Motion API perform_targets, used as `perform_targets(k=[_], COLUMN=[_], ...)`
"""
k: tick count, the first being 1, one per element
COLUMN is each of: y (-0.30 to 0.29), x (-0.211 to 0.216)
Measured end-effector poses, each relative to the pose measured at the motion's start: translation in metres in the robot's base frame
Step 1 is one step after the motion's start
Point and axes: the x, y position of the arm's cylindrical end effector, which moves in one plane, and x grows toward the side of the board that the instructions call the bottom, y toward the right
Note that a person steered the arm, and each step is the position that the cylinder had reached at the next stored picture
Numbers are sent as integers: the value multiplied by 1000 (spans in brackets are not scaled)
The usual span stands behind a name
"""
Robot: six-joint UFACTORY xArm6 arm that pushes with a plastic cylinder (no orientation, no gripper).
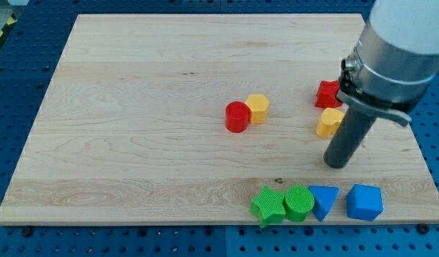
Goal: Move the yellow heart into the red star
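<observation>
1. The red cylinder (237,117) touches the yellow hexagon (258,108) near the board (133,107) centre.
2. The green star (268,205), green cylinder (299,203), blue triangle (324,201) and blue cube (364,202) line the bottom edge.
3. The yellow heart (330,122) lies just below the red star (328,93), almost touching it.
4. My tip (337,164) rests on the board just below and right of the heart; the rod has no jaws and grasps nothing.

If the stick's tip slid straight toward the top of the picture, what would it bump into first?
Probably the yellow heart. My tip sits just below it, slightly to the view's right, so it might only clip its edge. The red star lies right behind the heart.
</observation>
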Motion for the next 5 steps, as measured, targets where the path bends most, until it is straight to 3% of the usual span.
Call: perform_targets(k=[5], y=[45], x=[-1])
